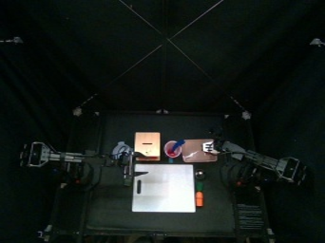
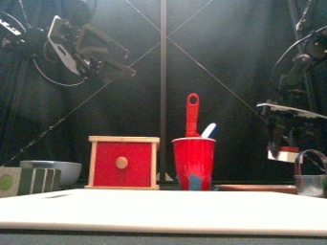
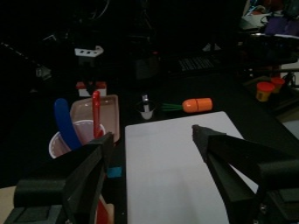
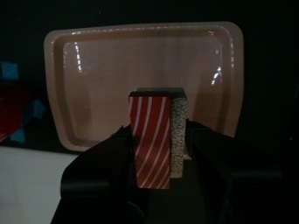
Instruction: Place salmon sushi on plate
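My right gripper (image 4: 160, 145) is shut on the salmon sushi (image 4: 149, 131), an orange-and-white striped piece on a rice block. It holds the sushi just above the pink rectangular plate (image 4: 146, 61). In the top view the right gripper (image 1: 211, 148) hangs over the plate (image 1: 193, 156) at the table's back right. In the front view the sushi (image 2: 290, 153) hangs under that gripper at the right. My left gripper (image 3: 152, 140) is open and empty, above the table's left side (image 1: 124, 152).
A white cutting board (image 1: 165, 187) fills the table's front middle. A red cup (image 2: 193, 165) with a red spatula and a blue utensil stands beside a red box (image 2: 124, 163) at the back. An orange toy carrot (image 3: 197, 105) lies by the board's right edge.
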Available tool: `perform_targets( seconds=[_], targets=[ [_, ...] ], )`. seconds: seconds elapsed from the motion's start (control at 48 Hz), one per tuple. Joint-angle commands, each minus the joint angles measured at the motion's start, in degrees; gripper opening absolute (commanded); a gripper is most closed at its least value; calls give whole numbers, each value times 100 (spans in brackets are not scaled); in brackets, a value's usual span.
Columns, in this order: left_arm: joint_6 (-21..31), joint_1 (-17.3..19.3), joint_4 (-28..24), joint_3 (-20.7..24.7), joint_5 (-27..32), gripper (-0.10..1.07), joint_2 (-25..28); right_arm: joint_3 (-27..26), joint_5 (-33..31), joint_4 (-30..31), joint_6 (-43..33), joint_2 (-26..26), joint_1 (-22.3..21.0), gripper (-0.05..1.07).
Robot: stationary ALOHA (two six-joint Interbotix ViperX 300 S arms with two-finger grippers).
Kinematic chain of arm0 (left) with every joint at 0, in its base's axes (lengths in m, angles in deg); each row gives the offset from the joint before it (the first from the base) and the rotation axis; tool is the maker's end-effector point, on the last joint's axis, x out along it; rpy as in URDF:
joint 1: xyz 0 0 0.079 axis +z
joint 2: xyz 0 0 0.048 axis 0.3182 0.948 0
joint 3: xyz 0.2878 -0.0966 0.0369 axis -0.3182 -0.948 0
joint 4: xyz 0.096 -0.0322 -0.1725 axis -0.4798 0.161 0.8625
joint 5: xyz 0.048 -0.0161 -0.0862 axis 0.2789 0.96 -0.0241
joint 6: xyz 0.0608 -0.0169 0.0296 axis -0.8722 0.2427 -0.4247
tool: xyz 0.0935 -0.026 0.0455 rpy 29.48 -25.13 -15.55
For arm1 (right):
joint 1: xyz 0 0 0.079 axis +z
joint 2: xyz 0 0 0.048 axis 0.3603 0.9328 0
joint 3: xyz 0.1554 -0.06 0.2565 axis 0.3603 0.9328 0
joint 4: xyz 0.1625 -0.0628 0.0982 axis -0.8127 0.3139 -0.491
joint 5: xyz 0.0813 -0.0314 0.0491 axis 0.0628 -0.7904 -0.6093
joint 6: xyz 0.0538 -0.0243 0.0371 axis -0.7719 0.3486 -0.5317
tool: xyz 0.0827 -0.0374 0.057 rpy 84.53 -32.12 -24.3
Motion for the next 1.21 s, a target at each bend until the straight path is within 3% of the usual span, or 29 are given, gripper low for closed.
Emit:
perform_targets(
  seconds=[0.0, 0.375, 0.667, 0.938, 1.188],
  targets=[
    [9, 26, 18, 149, -62, 103, -18, -18, 299, -132, 246, 281, -264, 68],
    [0, 44, 114, 158, -62, 103, -26, -26, 457, 88, 536, 1362, -457, 70],
    [9, 62, 114, 158, -62, 103, -18, -70, 659, 114, 527, 1494, -501, 92],
    [18, 62, 123, 158, -53, 103, -26, -264, 369, 97, 492, 1143, -396, 97],
    [9, 35, 114, 167, -44, 103, -62, -352, 290, 193, 545, 167, 387, 97]
  ],
)
